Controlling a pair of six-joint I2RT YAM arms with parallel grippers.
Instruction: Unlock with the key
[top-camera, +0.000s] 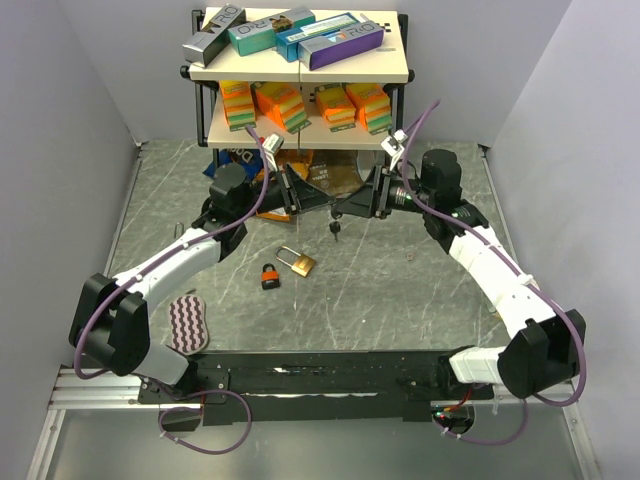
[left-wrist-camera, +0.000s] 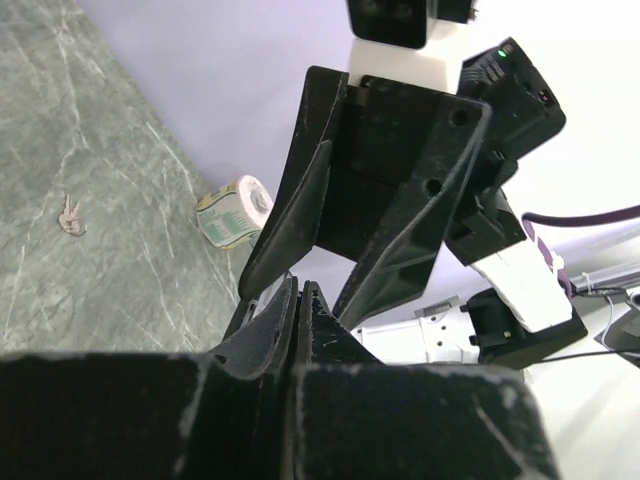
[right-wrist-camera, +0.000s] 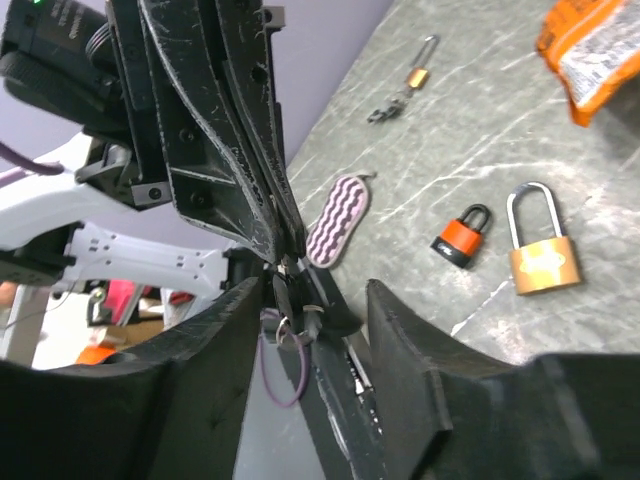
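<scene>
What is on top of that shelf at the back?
A grey box, teal box, blue box and purple box lie on the shelf. Their undersides and anything behind them are hidden.

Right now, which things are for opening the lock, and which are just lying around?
For the job:
keys
brass padlock
orange padlock

Just lying about:
purple wavy pad
orange snack bag
shelf of boxes
small roll

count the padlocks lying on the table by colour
brass: 2, big brass padlock and small brass padlock
orange: 1, orange padlock
total: 3
</scene>
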